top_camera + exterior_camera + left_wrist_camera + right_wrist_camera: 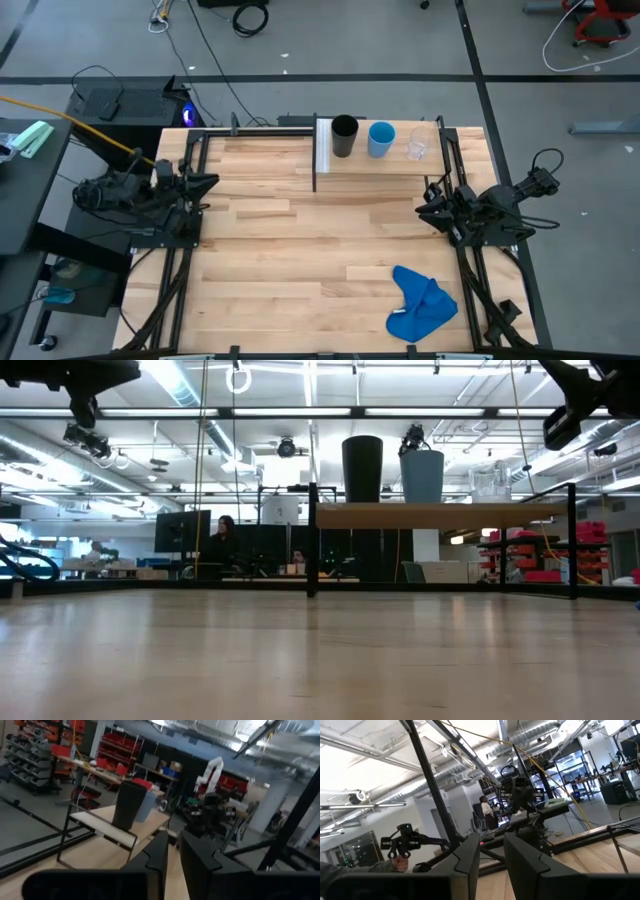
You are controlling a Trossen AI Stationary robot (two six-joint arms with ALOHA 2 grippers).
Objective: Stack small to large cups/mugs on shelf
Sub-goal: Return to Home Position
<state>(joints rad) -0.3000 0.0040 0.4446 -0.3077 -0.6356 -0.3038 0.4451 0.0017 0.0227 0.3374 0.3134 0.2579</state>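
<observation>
High view: black cup, light-blue cup, clear cup stand in a row on shelf | task not finished yet | left gripper, right gripper flank shelf, fingers slightly parted, empty.

Light-wood worktop: blue cloth crumpled near front right corner. Raised shelf at back edge, right of centre, on thin black legs. On shelf, row, apart: black cup, light-blue cup, clear cup rightmost.
</observation>
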